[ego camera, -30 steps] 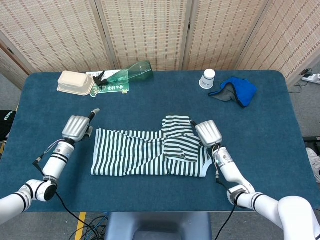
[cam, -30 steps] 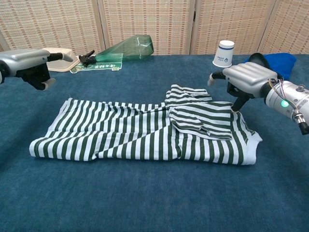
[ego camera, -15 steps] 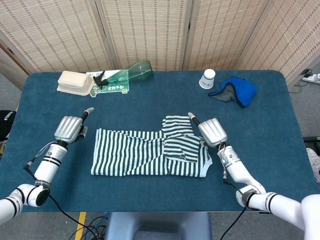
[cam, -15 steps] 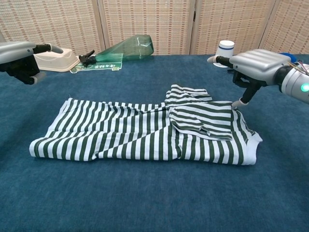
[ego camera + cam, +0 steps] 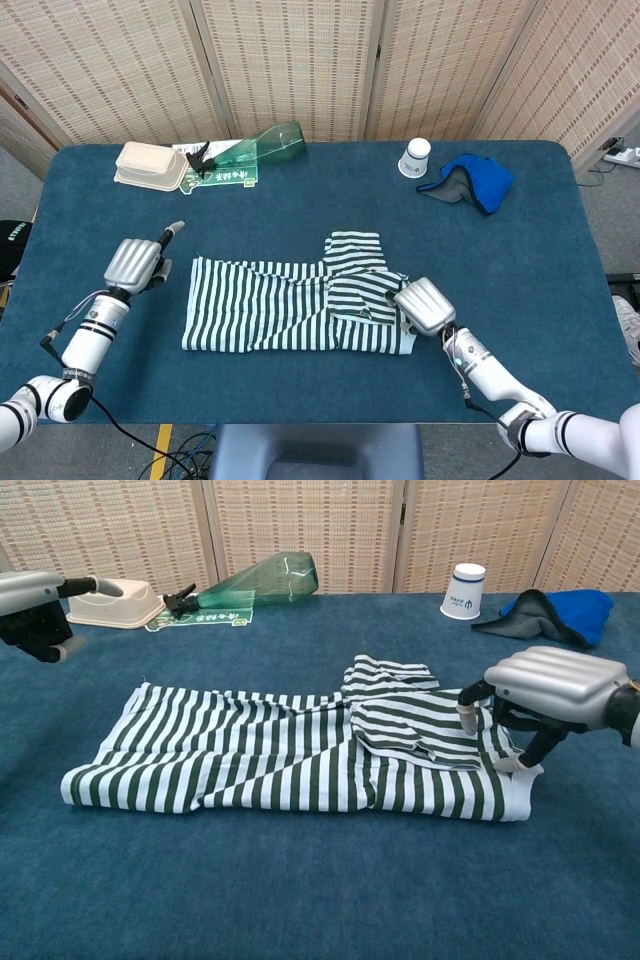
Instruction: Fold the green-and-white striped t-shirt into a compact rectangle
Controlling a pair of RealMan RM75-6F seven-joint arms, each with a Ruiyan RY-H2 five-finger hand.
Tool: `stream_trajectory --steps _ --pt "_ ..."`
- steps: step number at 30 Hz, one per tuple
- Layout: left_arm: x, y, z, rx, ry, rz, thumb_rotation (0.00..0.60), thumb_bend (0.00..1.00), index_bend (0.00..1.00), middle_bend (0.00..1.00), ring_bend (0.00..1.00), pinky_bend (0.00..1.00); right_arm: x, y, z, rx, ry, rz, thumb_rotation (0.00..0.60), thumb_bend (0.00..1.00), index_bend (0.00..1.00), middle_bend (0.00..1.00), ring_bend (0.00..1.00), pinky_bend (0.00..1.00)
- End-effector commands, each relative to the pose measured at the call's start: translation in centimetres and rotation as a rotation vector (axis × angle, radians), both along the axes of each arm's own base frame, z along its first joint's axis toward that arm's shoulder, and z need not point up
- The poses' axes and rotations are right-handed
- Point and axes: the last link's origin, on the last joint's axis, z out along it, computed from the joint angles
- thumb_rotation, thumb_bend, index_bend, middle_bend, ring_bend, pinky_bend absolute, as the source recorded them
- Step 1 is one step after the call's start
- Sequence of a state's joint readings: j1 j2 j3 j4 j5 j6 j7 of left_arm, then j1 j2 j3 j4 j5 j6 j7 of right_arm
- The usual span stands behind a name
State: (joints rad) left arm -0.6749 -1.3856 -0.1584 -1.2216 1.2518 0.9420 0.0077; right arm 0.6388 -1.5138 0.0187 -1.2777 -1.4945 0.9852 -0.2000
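The green-and-white striped t-shirt [image 5: 300,308] lies partly folded near the middle of the blue desk [image 5: 320,190], a long flat band running left to right with a smaller folded flap stacked on its right half. The right hand [image 5: 560,692] sits at the shirt's right end, its fingertips [image 5: 520,764] down on the hem corner there; it looks to be pressing or pinching the cloth, though I cannot tell from either view whether the fabric is actually grasped. The left hand [image 5: 134,264] hangs just off the shirt's left end, apart from the cloth and holding nothing, one finger stretched out and the others curled under. Along the far edge of the desk are a beige lidded container [image 5: 148,165], a green plastic bottle [image 5: 262,146] lying on its side, a white paper cup [image 5: 415,157] upside down, and a crumpled blue cloth [image 5: 472,183].
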Motion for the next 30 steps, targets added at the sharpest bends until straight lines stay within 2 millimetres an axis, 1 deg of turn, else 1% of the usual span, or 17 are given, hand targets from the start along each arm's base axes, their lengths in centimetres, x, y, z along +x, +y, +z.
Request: stream_trajectory --steps 1,6,13,16,23,30 --pt "-0.1 0.0 0.0 0.001 0.003 0.001 0.600 0.67 0.10 0.94 0.90 0.98 -0.1 0.1 -0.4 0.010 0.007 0.001 0.600 0.19 0.45 0.94 0.99 1.00" --pt "-0.3 0.0 0.1 0.002 0.002 0.009 0.600 0.67 0.10 0.94 0.90 0.98 0.0 0.1 -1.1 0.023 0.016 0.005 0.600 0.21 0.45 0.94 0.99 1.00" --pt "-0.8 -0.1 0.2 0.004 -0.001 0.020 0.600 0.67 0.10 0.94 0.90 0.98 0.1 0.1 -1.6 0.030 0.044 0.013 0.600 0.37 0.48 0.94 0.99 1.00" --pt "-1.0 -0.2 0.2 0.005 -0.004 0.022 0.600 0.67 0.10 0.94 0.90 0.98 0.2 0.1 -1.8 0.032 0.049 0.019 0.600 0.42 0.50 0.95 0.99 1.00" --pt "-1.4 -0.3 0.3 0.006 -0.008 0.028 0.600 0.67 0.10 0.94 0.90 0.98 0.3 0.1 -2.0 0.034 0.048 0.019 0.600 0.48 0.53 0.95 0.99 1.00" --pt "-1.6 -0.4 0.3 0.007 -0.015 0.033 0.600 0.67 0.10 0.94 0.90 0.98 0.4 0.0 -1.9 0.021 0.036 0.019 0.600 0.51 0.57 0.96 0.99 1.00"
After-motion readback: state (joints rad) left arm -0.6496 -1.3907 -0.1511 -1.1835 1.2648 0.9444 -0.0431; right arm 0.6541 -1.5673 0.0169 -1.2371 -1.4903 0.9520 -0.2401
